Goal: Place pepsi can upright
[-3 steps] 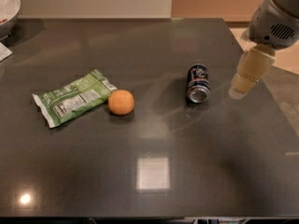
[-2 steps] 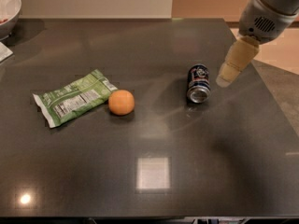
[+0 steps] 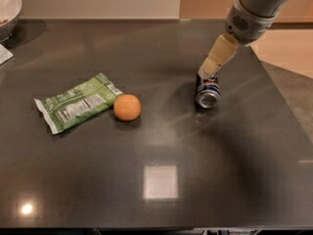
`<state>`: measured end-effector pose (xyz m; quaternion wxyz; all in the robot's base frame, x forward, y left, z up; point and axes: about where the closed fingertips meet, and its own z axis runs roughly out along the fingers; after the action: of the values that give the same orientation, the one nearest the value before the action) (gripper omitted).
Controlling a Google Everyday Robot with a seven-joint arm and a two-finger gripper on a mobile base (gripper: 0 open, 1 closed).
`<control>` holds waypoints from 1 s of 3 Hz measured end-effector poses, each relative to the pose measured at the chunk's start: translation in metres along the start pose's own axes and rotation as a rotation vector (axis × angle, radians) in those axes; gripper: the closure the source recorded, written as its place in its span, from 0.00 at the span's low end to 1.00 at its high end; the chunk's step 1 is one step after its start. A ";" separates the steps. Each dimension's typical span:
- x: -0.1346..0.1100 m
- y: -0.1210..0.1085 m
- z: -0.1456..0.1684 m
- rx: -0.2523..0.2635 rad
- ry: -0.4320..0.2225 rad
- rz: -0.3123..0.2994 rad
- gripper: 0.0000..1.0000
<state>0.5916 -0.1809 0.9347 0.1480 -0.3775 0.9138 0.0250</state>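
The pepsi can (image 3: pixel 208 92) lies on its side on the dark table (image 3: pixel 161 146), right of centre, its silver end facing the front. My gripper (image 3: pixel 209 71) comes down from the upper right on the grey arm. Its cream-coloured fingertips are right over the far end of the can, well above it and not touching it. The far end of the can is hidden behind them.
An orange fruit (image 3: pixel 127 107) sits left of the can, with a green snack bag (image 3: pixel 78 107) beside it. A white bowl (image 3: pixel 7 11) stands at the far left corner, with a bit of white paper (image 3: pixel 4 54) below it. The table's right edge (image 3: pixel 283 99) runs close behind the arm.
My gripper has moved left and down, from beside the table's right edge to directly over the far end of the can. The can, orange and bag have not moved.
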 end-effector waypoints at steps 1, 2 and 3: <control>-0.013 -0.001 0.021 -0.010 0.044 0.136 0.00; -0.022 -0.004 0.041 -0.024 0.077 0.248 0.00; -0.026 -0.005 0.059 -0.024 0.111 0.332 0.00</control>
<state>0.6269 -0.1574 0.8864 0.0867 -0.2238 0.9700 0.0393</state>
